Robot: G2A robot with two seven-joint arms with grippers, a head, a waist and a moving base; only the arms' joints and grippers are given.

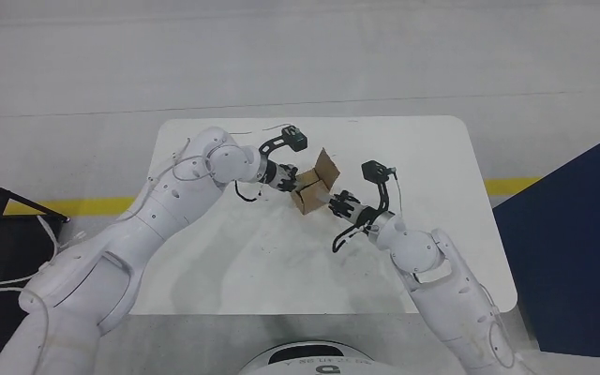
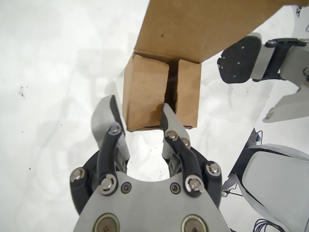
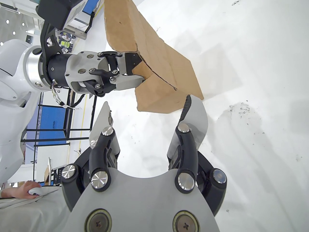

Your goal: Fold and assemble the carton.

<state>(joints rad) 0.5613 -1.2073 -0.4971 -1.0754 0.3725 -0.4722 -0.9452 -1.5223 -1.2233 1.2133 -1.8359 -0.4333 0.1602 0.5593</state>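
Observation:
A small brown carton (image 1: 314, 183) lies near the middle of the white table (image 1: 234, 272), with one large flap (image 2: 205, 13) standing open. My left gripper (image 1: 286, 178) is closing on it from the left. In the left wrist view this gripper (image 2: 140, 107) is still open around an end panel of the carton (image 2: 144, 90), one finger in the slit between two end flaps and the other outside. My right gripper (image 1: 339, 202) is on the carton's opposite side. In its own view it (image 3: 147, 108) is open, and one fingertip (image 3: 187, 105) touches the corner of the carton (image 3: 164, 73).
The table's far edge (image 1: 309, 119) lies a short way behind the carton. Bare tabletop stretches toward the front (image 1: 281, 281) and right (image 1: 450, 169). A yellow floor line (image 1: 511, 185) and a dark blue panel (image 1: 553, 253) lie beyond the right edge.

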